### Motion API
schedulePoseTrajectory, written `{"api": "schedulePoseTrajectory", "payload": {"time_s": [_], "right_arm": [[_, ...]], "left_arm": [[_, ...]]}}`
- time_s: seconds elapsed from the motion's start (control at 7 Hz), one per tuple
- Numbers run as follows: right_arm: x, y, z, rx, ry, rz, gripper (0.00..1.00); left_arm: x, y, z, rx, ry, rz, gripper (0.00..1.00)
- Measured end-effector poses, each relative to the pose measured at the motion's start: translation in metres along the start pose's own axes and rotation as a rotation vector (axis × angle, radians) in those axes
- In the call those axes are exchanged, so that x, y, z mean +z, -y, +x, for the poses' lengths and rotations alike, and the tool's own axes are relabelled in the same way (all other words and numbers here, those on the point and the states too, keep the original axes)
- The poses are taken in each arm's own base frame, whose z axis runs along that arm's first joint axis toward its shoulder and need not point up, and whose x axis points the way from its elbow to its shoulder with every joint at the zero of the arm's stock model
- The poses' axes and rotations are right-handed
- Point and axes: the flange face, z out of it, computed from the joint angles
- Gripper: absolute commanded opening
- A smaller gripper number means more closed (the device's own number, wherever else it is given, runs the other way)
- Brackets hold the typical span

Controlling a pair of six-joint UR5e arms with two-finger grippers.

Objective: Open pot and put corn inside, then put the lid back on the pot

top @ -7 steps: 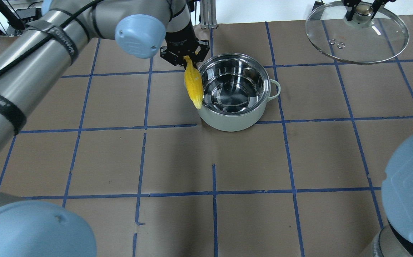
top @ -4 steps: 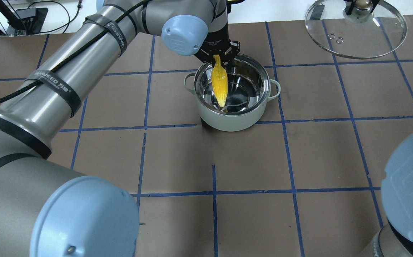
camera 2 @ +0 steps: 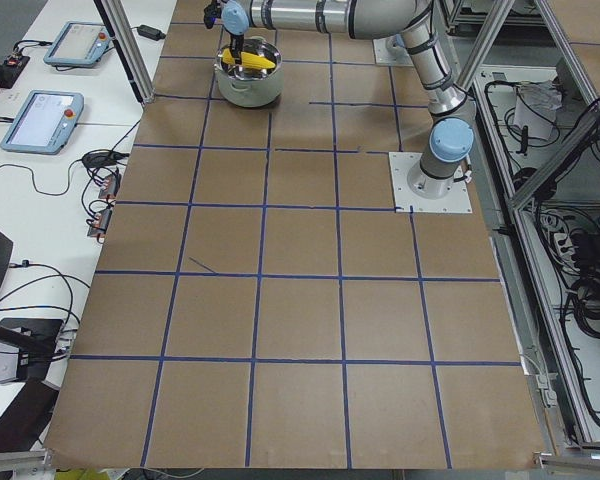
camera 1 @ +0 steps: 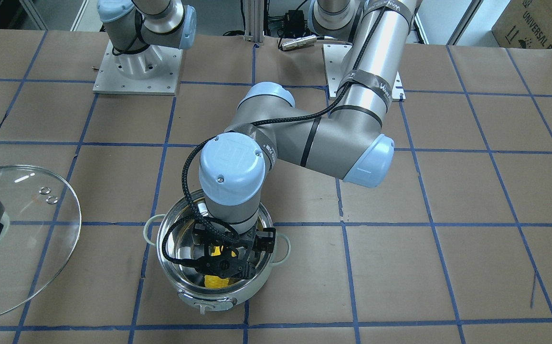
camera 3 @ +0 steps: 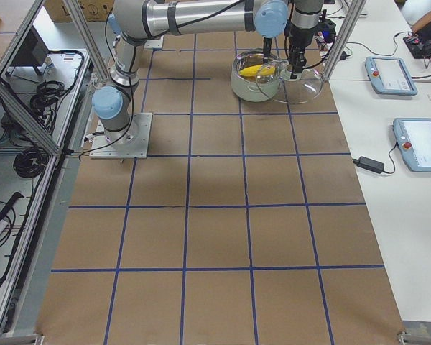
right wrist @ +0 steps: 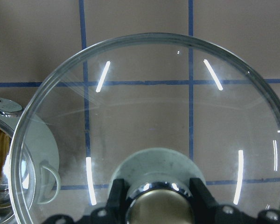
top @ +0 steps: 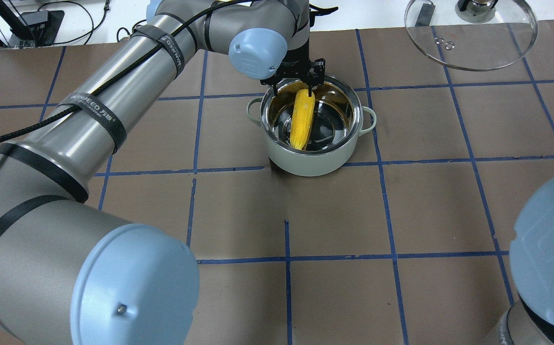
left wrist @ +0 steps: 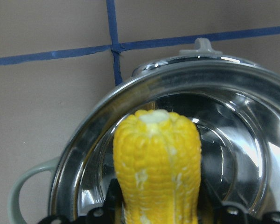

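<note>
The steel pot (top: 315,165) stands open in the far middle of the table. My left gripper (top: 302,92) is opening around the thick end of the yellow corn (top: 302,120), which slants down inside the pot, tip toward the near wall. In the left wrist view the corn (left wrist: 156,163) sits between the fingers over the pot's bottom (left wrist: 233,154). My right gripper (right wrist: 156,198) is shut on the knob of the glass lid (right wrist: 149,107), held in the air to the right of the pot. The lid shows at the top right of the overhead view (top: 478,45).
The table is brown paper with a grid of blue tape (top: 286,261). The left arm's long link (top: 114,110) stretches over the left half of the table. The pot's pale loop handle (top: 369,122) faces the lid's side.
My left gripper carried the corn from beside the pot's left rim to over the pot and lowered it inside. The lid in my right gripper drifted slightly farther away.
</note>
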Motion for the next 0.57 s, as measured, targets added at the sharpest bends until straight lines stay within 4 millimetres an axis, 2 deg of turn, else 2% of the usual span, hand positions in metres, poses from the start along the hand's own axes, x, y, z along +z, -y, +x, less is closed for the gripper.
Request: {"api": "schedulePoseTrajectory", "payload": {"time_s": [0.14,0.29,0.43,0.57], "right_arm": [[0.000,0.001,-0.001,-0.001,0.007,0.009,0.23],[0.000,0.002,-0.003,-0.002,0.016,0.013,0.23],[0.001,0.002,-0.008,-0.005,0.025,0.014,0.23],[0.003,0.003,-0.022,-0.015,0.030,0.014,0.23]], "left_arm": [[-0.015,-0.001,-0.014,0.011,0.001,0.003,1.00],[-0.035,-0.002,-0.043,0.032,0.009,-0.015,1.00],[-0.061,-0.006,-0.091,0.071,0.016,-0.060,1.00],[-0.088,-0.017,-0.143,0.110,0.016,-0.105,1.00]]}}
